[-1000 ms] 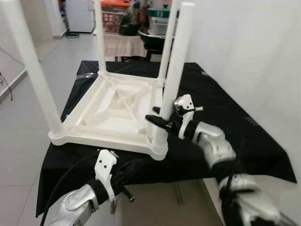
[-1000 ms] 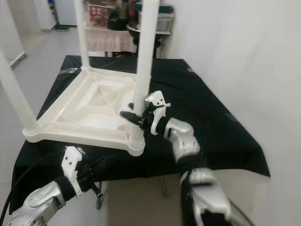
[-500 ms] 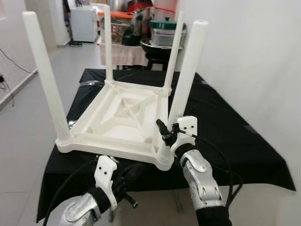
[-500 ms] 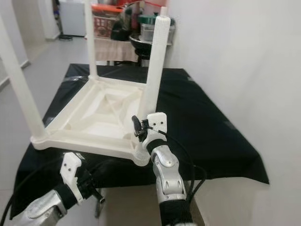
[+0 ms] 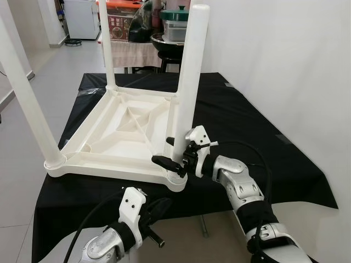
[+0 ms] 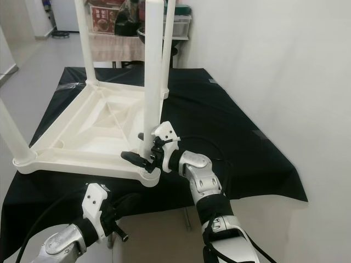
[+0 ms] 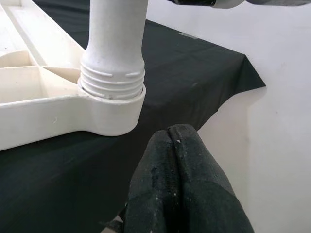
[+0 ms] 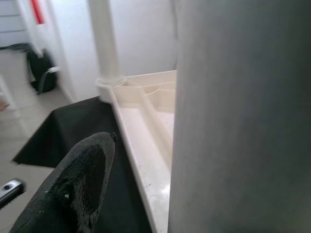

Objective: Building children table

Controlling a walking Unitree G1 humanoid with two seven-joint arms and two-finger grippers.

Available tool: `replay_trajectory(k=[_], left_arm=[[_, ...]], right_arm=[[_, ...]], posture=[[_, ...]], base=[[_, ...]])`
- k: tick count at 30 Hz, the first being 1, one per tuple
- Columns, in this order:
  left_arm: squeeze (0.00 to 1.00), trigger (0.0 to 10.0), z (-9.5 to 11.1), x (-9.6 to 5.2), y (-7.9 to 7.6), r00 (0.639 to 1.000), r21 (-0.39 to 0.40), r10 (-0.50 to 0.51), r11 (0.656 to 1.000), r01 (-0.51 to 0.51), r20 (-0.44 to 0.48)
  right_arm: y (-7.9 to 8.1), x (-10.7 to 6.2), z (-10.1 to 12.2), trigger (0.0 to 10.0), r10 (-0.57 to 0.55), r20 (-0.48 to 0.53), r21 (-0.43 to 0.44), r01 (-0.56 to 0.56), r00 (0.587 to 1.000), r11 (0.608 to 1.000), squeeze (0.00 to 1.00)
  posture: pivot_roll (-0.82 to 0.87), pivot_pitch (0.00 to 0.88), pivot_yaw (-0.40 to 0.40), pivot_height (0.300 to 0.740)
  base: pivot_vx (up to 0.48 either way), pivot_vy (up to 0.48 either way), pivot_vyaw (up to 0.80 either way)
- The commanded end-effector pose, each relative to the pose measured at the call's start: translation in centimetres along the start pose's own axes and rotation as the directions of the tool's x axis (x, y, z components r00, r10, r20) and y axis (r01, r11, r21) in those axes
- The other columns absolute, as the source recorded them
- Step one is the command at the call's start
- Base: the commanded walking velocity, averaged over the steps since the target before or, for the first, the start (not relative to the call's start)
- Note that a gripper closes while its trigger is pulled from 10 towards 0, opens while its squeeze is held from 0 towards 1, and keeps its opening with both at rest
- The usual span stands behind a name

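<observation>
The white plastic children's table (image 5: 109, 143) lies upside down on a black-draped table (image 5: 258, 131), its legs standing up. My right gripper (image 5: 166, 151) reaches in level from the right at the base of the near right leg (image 5: 189, 82). It is open, with one black finger (image 5: 162, 160) in front of the leg and the other behind it. In the right wrist view the front finger (image 8: 77, 179) stands apart from the leg (image 8: 243, 116). My left gripper (image 5: 158, 210) hangs low before the front table edge, shut and empty, its fingertips (image 7: 170, 133) just under the leg's threaded socket (image 7: 112, 82).
A white wall (image 5: 296, 66) runs close along the right. Behind the black table stands another table with pots and a basket (image 5: 175, 16). Tiled floor (image 5: 49, 60) lies open to the left. A black cable (image 5: 258, 159) loops off my right forearm.
The head view has shifted. My right gripper has turned slightly beside the near right leg, still lying level, with its fingers on either side of it. The left gripper has hardly moved.
</observation>
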State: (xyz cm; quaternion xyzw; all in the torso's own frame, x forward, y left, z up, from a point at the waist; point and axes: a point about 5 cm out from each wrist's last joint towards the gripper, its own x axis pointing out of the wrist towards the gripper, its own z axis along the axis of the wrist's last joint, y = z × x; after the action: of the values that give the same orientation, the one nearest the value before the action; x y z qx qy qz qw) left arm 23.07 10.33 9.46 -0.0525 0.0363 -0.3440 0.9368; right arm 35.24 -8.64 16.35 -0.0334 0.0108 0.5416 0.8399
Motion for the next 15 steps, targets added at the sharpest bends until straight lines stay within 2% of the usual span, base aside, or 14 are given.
replay_trajectory(k=[1, 4, 5, 6, 10, 15], left_arm=[[0.0, 10.0, -0.8, 0.3, -0.4, 0.999, 0.006, -0.013, 1.0, 0.013, -0.036], [0.0, 10.0, -1.2, 0.5, -0.6, 0.999, -0.006, -0.021, 1.0, 0.021, -0.043], [0.0, 10.0, -1.5, 0.6, -0.7, 0.999, -0.021, -0.02, 1.0, 0.019, -0.044], [0.0, 10.0, -1.7, 0.6, -0.6, 0.999, -0.029, -0.013, 1.0, 0.012, -0.045], [0.0, 10.0, -1.8, 0.2, -0.4, 0.999, -0.058, -0.006, 0.998, 0.004, -0.037], [0.0, 10.0, -2.0, -0.1, -0.4, 0.999, -0.034, -0.018, 0.999, 0.016, -0.048]], right_arm=[[0.0, 0.3, 0.0, 10.0, 0.078, -0.031, 0.013, -0.078, 0.996, 0.997, 0.0], [-0.9, 0.1, 0.2, 10.0, 0.086, -0.044, 0.042, -0.084, 0.995, 0.996, 0.0], [-1.6, -0.2, 0.4, 3.3, 0.082, -0.051, 0.069, -0.078, 0.995, 0.995, 0.0], [-2.0, -0.5, 0.4, 0.0, 0.084, -0.058, 0.087, -0.079, 0.995, 0.993, 0.0], [-2.6, -1.4, 0.5, 0.0, 0.094, -0.069, 0.099, -0.087, 0.993, 0.991, 0.0], [-3.0, -1.9, 0.7, 0.0, 0.067, -0.057, 0.092, -0.061, 0.996, 0.994, 0.0]], posture=[[0.07, 0.0, -0.139, 0.74], [0.06, 0.0, -0.135, 0.74], [0.06, 0.0, -0.136, 0.74], [0.05, 0.0, -0.131, 0.74], [0.05, 0.0, -0.125, 0.74], [0.04, 0.0, -0.118, 0.74]], base=[[0.0, 0.0, 0.0], [0.0, 0.0, 0.0], [0.0, 0.0, 0.0], [0.0, 0.0, 0.0], [0.0, 0.0, 0.0], [0.0, 0.0, 0.0]])
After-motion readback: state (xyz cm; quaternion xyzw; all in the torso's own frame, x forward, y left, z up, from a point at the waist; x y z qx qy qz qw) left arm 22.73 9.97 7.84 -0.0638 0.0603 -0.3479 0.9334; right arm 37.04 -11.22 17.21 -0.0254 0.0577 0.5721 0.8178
